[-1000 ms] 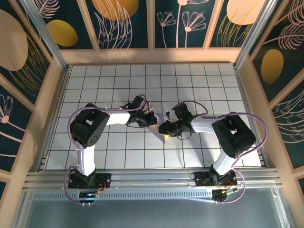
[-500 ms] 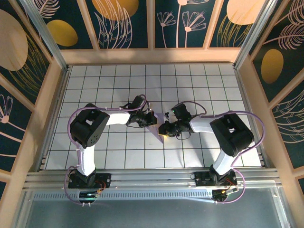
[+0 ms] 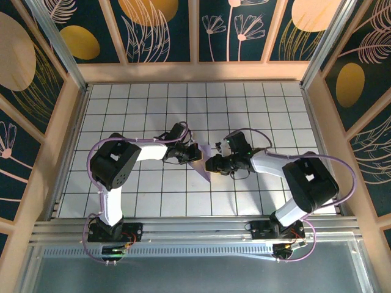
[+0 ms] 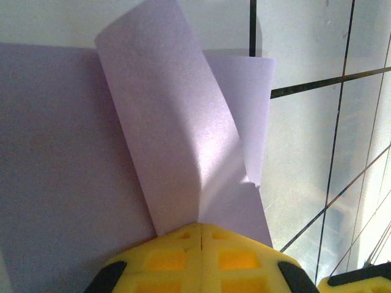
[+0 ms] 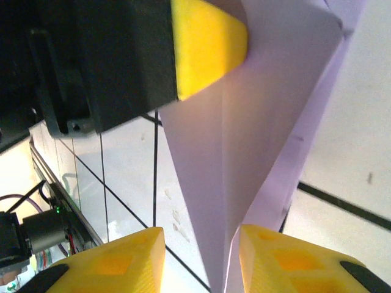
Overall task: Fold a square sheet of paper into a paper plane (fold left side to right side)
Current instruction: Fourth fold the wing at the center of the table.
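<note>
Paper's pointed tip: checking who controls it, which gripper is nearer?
Right. The right gripper straddles the pointed tip, open; the left gripper is shut on the paper away from it.

Flat on the worktop (image 3: 146, 104), about midway across: folded sheet of paper (image 3: 206, 171), tip toward the arm bases. Just left of the sheet and clamped on its left edge: left gripper (image 3: 193, 154), jaws together, a loose flap (image 4: 165, 122) curling up over the sheet directly ahead of them. Just right of the sheet: right gripper (image 3: 214, 163), jaws apart, straddling the sheet's tapering end, one finger on either side of it.
</note>
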{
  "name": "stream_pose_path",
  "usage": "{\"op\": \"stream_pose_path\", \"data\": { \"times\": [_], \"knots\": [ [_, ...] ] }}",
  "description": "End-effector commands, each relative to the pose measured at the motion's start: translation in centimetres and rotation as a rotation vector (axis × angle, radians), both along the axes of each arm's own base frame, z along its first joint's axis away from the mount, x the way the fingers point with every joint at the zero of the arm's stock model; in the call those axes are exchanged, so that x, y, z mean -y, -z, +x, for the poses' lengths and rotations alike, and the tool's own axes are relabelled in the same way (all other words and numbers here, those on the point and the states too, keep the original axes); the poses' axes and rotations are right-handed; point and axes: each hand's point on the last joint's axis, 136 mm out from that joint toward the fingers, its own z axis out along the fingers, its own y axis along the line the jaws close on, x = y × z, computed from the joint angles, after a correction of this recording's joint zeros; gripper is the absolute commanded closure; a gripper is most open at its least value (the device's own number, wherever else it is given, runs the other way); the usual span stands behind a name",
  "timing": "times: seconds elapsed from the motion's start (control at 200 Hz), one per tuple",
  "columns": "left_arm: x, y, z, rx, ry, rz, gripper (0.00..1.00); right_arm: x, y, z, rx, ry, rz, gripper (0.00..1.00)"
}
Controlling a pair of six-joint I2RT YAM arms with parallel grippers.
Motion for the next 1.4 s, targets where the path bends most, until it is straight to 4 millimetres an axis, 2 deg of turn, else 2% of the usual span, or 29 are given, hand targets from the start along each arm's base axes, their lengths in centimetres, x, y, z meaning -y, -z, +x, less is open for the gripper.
{"op": "stream_pose_path", "data": {
  "times": [0.0,0.095,0.225,0.315,0.526,0.931,1.111,1.396],
  "knots": [
    [-2.9,3.8,-1.9,-0.085,-0.028,0.151,1.00,2.1,-0.1,-0.7,-0.014,0.024,-0.042,0.62],
    [-2.9,3.7,-1.8,-0.083,-0.029,0.150,1.00,2.0,-1.1,-0.4,0.006,0.021,-0.028,0.66],
    [-2.8,3.7,-1.8,-0.082,-0.028,0.149,1.00,0.4,-2.7,-0.7,0.003,-0.012,0.070,0.87],
    [-2.9,3.7,-1.8,-0.083,-0.031,0.149,1.00,-0.9,-2.8,-1.2,-0.016,-0.039,0.113,1.00],
    [-2.8,3.7,-1.7,-0.083,-0.030,0.147,1.00,-2.3,-0.7,-1.8,-0.055,-0.061,0.109,1.00],
    [-2.8,3.7,-1.7,-0.084,-0.028,0.151,1.00,-1.7,2.7,-3.4,-0.118,-0.067,0.040,1.00],
    [-2.9,3.8,-1.7,-0.084,-0.028,0.154,1.00,-1.5,3.5,-4.1,-0.133,-0.067,0.027,1.00],
    [-3.0,3.8,-1.8,-0.086,-0.029,0.156,1.00,-1.0,3.7,-4.3,-0.125,-0.061,0.001,1.00]
  ]
}}
